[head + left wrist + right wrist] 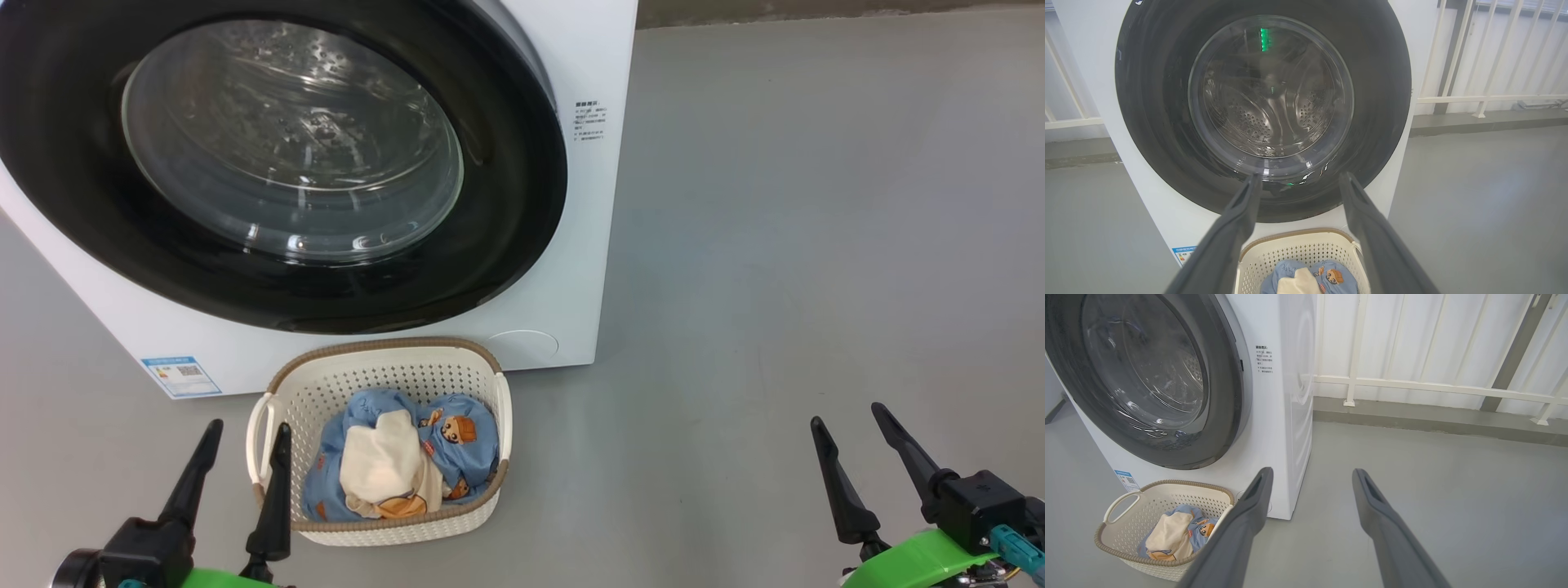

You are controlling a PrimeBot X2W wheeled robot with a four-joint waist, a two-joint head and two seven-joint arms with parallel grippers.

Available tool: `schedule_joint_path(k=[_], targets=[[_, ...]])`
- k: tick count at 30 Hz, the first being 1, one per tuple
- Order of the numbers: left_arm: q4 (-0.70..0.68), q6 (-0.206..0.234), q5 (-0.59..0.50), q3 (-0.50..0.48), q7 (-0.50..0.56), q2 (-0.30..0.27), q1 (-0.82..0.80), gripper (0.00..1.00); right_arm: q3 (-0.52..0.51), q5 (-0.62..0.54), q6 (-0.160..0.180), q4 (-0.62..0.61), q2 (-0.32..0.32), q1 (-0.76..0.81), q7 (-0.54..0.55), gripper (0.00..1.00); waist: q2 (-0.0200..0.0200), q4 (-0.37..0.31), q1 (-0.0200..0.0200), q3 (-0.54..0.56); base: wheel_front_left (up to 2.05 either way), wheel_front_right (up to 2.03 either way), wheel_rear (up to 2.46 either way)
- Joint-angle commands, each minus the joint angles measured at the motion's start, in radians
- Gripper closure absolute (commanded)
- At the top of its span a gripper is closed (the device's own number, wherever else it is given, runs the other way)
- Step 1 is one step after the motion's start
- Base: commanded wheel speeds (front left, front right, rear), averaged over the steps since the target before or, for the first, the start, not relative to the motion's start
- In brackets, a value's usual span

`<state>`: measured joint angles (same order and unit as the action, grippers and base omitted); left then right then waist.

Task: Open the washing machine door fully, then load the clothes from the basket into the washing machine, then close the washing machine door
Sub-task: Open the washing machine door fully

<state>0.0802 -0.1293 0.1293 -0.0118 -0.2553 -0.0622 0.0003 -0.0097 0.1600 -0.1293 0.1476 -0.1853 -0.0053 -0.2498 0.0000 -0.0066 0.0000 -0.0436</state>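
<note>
Washing machine: the white washing machine stands on the grey floor with its front towards the robot and a blue sticker at its lower left corner
Door: the door sits shut, flat against the machine's front; its wide black rim rings a clear domed window, and the perforated steel drum shows through the glass in the left wrist view
Basket: the cream basket rests on the floor just in front of the machine, below the lower edge of the door, its brown rim near the white front panel
Clothes: the clothes lie inside the basket; the blue bear-print fabric is bunched across the bottom, and the cream cloth lies on top of it near the middle
Left gripper: the left gripper has its two dark fingers spread apart and holds nothing; it hangs at the basket's left side, one finger crossing the left handle in the head view, and whether they touch cannot be told
Right gripper: the right gripper is released too, fingers parted and empty, over the floor well to the right of the basket and the machine
Background: a white railing runs along the wall behind and to the right of the machine
</note>
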Motion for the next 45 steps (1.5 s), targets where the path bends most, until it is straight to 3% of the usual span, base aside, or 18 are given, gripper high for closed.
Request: schedule_joint_path(k=[1,7,8,10,11,14,15,26,37,41,45], targets=[[-0.026,-0.001,0.003,-0.037,-0.006,-0.012,-0.037,0.00,0.026,-0.002,-0.001,-0.024,-0.008,-0.022,-0.012,0.00,0.0000,0.000,0.0000,0.000,0.00,0.00,0.00],[-0.022,-0.001,0.005,-0.035,-0.006,-0.012,-0.038,0.00,0.029,0.004,-0.001,-0.032,-0.006,-0.023,-0.012,0.00,0.0000,0.000,0.0000,0.001,0.00,0.00,0.00],[-0.022,-0.001,0.006,-0.035,-0.006,-0.011,-0.037,0.00,0.030,0.005,-0.001,-0.033,-0.006,-0.023,-0.012,0.04,0.0000,0.000,0.0000,0.001,0.00,0.00,0.00],[-0.021,-0.001,0.006,-0.035,-0.006,-0.011,-0.036,0.00,0.032,0.007,-0.001,-0.038,-0.007,-0.025,-0.012,0.26,0.0000,0.000,0.0000,0.001,0.00,0.00,0.00],[-0.021,-0.001,0.007,-0.035,-0.006,-0.011,-0.035,0.00,0.033,0.009,-0.001,-0.041,-0.007,-0.026,-0.012,0.56,0.0000,0.001,0.0000,0.000,0.00,0.00,0.00],[-0.020,-0.001,0.009,-0.036,-0.006,-0.010,-0.034,0.00,0.035,0.011,-0.001,-0.049,-0.007,-0.026,-0.012,0.97,0.0000,0.001,0.0000,0.000,0.00,0.00,0.00],[-0.020,-0.001,0.009,-0.037,-0.006,-0.010,-0.034,0.00,0.035,0.012,-0.001,-0.051,-0.007,-0.026,-0.012,1.00,0.0000,0.001,0.0000,-0.001,0.00,0.00,0.00],[-0.029,-0.001,0.012,-0.050,-0.006,-0.005,-0.025,0.00,0.006,0.063,-0.001,-0.071,0.015,-0.033,-0.012,1.00,0.0000,-0.003,0.0000,-0.011,0.00,0.00,0.00],[-0.053,-0.001,0.010,-0.065,-0.006,-0.001,-0.010,0.00,-0.198,0.363,-0.001,-0.073,0.090,-0.052,-0.012,1.00,0.0000,-0.004,0.0000,-0.052,0.00,0.00,0.00],[-0.066,-0.001,0.008,-0.068,-0.006,0.000,-0.018,0.00,-0.277,0.581,-0.001,-0.057,0.102,-0.085,-0.012,1.00,0.0000,0.000,0.0000,-0.084,0.00,0.00,0.00],[-0.076,-0.001,0.002,-0.072,-0.006,-0.001,-0.027,0.00,-0.294,0.903,-0.001,-0.012,0.078,-0.135,-0.012,1.00,0.0000,0.002,0.0000,-0.126,0.00,0.00,0.00]])
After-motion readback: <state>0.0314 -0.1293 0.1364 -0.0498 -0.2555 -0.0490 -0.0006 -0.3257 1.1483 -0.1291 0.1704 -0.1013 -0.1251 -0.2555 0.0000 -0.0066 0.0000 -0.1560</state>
